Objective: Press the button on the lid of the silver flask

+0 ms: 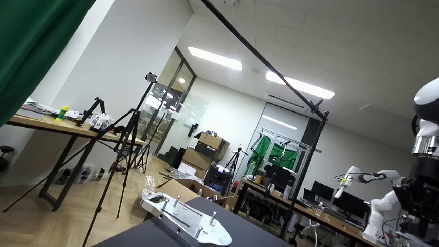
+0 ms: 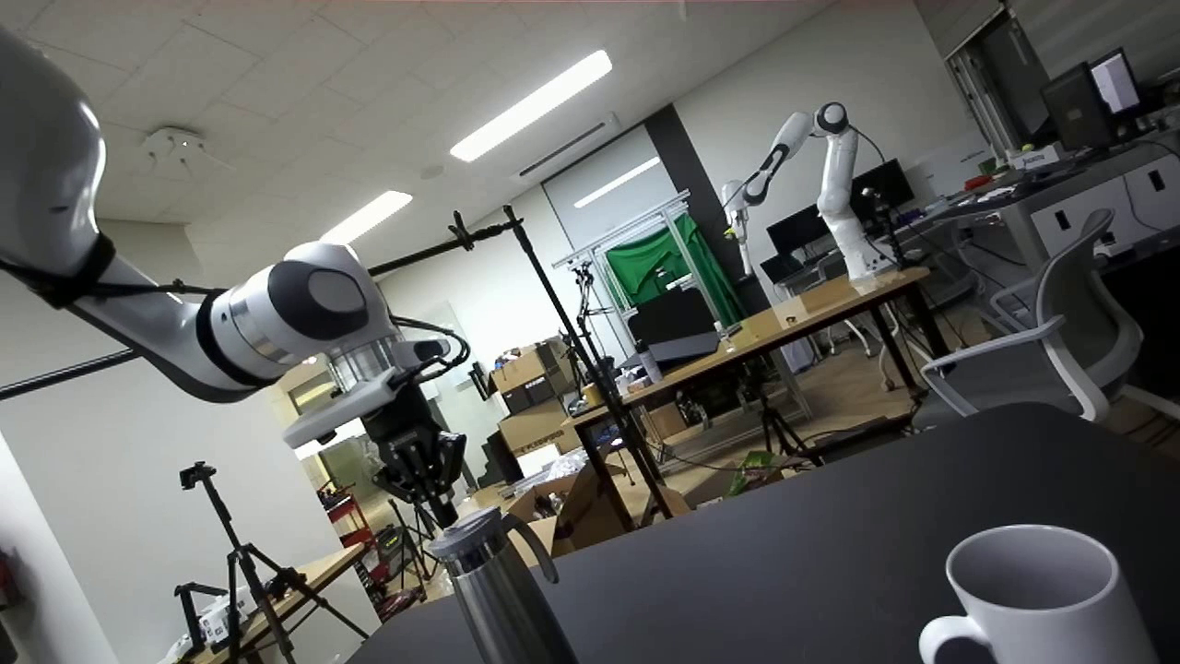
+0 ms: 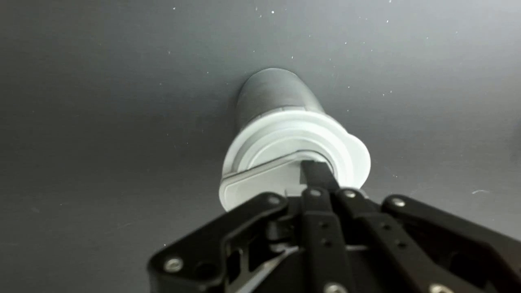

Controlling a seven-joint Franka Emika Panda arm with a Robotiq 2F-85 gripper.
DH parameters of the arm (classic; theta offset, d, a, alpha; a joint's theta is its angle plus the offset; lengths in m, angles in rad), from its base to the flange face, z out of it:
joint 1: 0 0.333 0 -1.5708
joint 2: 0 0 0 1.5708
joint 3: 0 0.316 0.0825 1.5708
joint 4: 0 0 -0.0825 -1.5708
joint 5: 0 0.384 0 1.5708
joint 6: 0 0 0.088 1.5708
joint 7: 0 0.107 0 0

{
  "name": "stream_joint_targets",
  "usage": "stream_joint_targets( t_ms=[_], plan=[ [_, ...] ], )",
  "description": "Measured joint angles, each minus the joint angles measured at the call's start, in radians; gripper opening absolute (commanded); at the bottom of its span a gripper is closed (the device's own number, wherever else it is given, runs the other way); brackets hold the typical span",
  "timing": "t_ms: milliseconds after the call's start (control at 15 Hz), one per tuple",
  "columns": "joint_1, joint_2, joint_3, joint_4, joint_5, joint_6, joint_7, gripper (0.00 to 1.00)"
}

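The dark grey, flat-topped bench [image 2: 784,553] shows its far edge in an exterior view, rising to a rounded corner at the right. Over the left end of that edge reaches the white-shelled, dark-capped robot arm [image 2: 267,304], the one placed to do the work. Beneath its wrist, toward the same end of the bench and well apart from the rounded corner, stands the task's thing, a tall, round flask of brushed silver metal [image 2: 512,613], upright, its base cut off there but seen on the bench in the wrist view. The black, linked, two-finger gripper [image 2: 442,508] points down at its top, nearly in line with the flask's long axis. A smooth white mug [image 2: 1060,618] shows on the rounded corner's side, well apart from both. Capping the flask is a round grey lid [image 2: 470,535], and across it in the wrist view runs the likely button, a pale, tongue-shaped panel [image 3: 264,181]. The black fingertips [image 3: 319,175] look together, nothing seen between them, over the panel's rounded inner end; whether they touch it I cannot tell. The button thus seems to lie straight below, and a short push down that axis should serve; if only the outer end gives, the tips must first shift toward the lid's rim.
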Motion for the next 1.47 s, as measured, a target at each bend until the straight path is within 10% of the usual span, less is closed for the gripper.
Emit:
stream_joint_targets(
  t_ms=[1467],
  plan=[
    [0.019, -0.027, -0.001, -0.026, -0.109, 0.064, 0.057, 0.00]
  ],
)
